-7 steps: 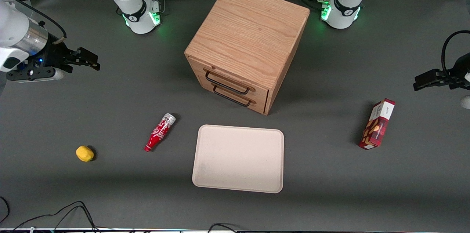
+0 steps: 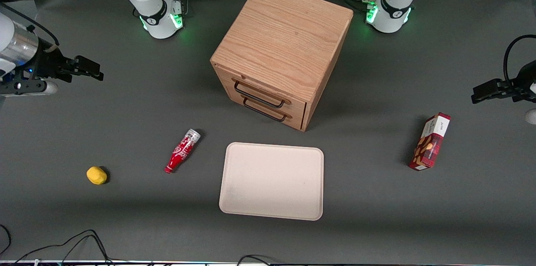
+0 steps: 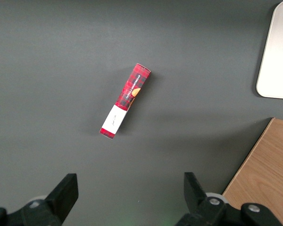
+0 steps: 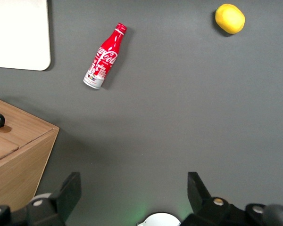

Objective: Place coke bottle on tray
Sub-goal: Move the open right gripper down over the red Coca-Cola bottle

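1. The claw (image 2: 93, 70) hangs above the dark surface (image 2: 125, 107) at the working arm's end, well apart from every object; in the right wrist view its two fingers (image 4: 68, 190) stand wide apart, released, holding and touching nothing
2. A small yellow lemon-like object (image 2: 96, 175) sits on the surface nearer the front camera than the claw, alone
3. The coke bottle (image 2: 182, 150) lies on its side on the surface, between the yellow object and the tray, close to the tray but not touching it; its silver base end points toward the wooden cabinet and its red cap toward the front camera
4. The tray (image 2: 272, 180) lies flat and bare in front of the cabinet's drawers, nearer the front camera than the cabinet
5. The wooden cabinet (image 2: 284, 44) stands mid-surface, turned at an angle, with two black-handled drawers (image 2: 261, 98) shut
6. A red snack box (image 2: 430, 141) rests toward the parked arm's end, well apart from the tray
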Controlling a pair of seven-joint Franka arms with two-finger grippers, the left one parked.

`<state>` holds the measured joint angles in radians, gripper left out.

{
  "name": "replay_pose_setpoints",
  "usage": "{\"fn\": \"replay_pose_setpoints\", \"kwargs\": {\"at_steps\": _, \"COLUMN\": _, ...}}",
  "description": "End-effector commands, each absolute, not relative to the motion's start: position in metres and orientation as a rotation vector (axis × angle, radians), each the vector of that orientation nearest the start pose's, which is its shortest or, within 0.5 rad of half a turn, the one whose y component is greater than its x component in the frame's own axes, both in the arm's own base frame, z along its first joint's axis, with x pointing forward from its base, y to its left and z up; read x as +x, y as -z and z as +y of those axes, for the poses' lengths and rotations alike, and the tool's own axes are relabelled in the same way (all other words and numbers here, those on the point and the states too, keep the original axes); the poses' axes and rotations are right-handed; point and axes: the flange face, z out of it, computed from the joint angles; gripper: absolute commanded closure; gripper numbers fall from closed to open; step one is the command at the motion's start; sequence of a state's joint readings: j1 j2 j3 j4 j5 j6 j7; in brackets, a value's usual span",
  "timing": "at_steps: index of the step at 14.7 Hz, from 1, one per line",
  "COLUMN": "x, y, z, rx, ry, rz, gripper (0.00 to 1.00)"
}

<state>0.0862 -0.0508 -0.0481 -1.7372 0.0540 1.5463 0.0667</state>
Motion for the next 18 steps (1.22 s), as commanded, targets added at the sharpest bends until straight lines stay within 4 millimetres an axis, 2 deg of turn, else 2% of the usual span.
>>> {"fn": "replay_pose_setpoints", "kwargs": {"at_steps": 1, "x": 0.572, "y": -0.536, "z": 0.051, "rx": -3.072, "ry": -0.334, "rz": 0.284, "gripper": 0.00}}
{"fn": "replay_pose_setpoints", "kwargs": {"at_steps": 3, "x": 0.607, "y": -0.505, "z": 0.093, "rx": -3.061, "ry": -0.364, "rz": 0.510, "gripper": 0.00}}
{"fn": "replay_pose_setpoints", "kwargs": {"at_steps": 5, "x": 0.631, "y": -0.473, "z": 0.111, "rx": -3.028, "ry": -0.307, "rz": 0.685, "gripper": 0.00}}
{"fn": "replay_pose_setpoints", "kwargs": {"at_steps": 7, "x": 0.640, "y": -0.430, "z": 0.130, "rx": -3.004, "ry": -0.279, "rz": 0.789, "gripper": 0.00}}
{"fn": "replay_pose_setpoints", "kwargs": {"at_steps": 9, "x": 0.639, "y": -0.388, "z": 0.132, "rx": -3.037, "ry": -0.246, "rz": 0.815, "gripper": 0.00}}
{"fn": "replay_pose_setpoints", "kwargs": {"at_steps": 12, "x": 0.622, "y": -0.324, "z": 0.152, "rx": -3.035, "ry": -0.114, "rz": 0.917, "gripper": 0.00}}
{"fn": "replay_pose_setpoints", "kwargs": {"at_steps": 14, "x": 0.621, "y": -0.286, "z": 0.164, "rx": -3.023, "ry": -0.077, "rz": 0.989, "gripper": 0.00}}
{"fn": "replay_pose_setpoints", "kwargs": {"at_steps": 16, "x": 0.622, "y": -0.258, "z": 0.174, "rx": -3.013, "ry": -0.051, "rz": 1.029, "gripper": 0.00}}
{"fn": "replay_pose_setpoints", "kwargs": {"at_steps": 18, "x": 0.621, "y": -0.236, "z": 0.174, "rx": -3.039, "ry": -0.040, "rz": 1.011, "gripper": 0.00}}
